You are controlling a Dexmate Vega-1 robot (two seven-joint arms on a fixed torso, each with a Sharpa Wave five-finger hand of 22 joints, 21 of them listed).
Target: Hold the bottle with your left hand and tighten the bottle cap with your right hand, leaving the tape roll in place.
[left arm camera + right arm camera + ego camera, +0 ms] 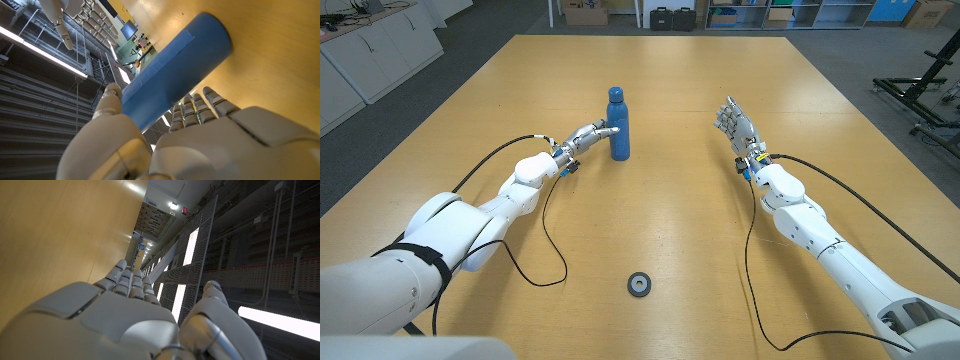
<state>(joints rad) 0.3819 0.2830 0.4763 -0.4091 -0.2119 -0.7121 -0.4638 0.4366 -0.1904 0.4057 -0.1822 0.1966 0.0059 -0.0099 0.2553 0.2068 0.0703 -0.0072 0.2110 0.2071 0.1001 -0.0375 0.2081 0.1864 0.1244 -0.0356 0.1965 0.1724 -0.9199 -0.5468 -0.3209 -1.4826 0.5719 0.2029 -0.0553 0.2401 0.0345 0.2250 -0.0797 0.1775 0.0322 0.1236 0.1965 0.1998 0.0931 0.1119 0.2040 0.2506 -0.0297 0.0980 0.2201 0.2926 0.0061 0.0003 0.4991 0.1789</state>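
A blue bottle (pixel 617 123) with a blue cap stands upright at the middle of the wooden table (pixel 680 230). My left hand (pixel 588 135) has reached its left side at mid-height. In the left wrist view the bottle (pixel 175 75) lies between my thumb (pixel 111 97) and my straight fingers (pixel 200 107), which are not wrapped round it. To the bottle's right my right hand (pixel 740 128) is raised off the table, well apart from it, fingers spread and holding nothing; the right wrist view shows its fingers (pixel 127 280) extended. A small grey tape roll (pixel 639 284) lies flat near the front edge.
Black cables loop across the table from both wrists, one (pixel 552 250) curling toward the tape roll. Cabinets (pixel 370 45) line the left wall, boxes and shelves (pixel 720 15) stand behind the far edge, and a black frame (pixel 920 95) stands at the right.
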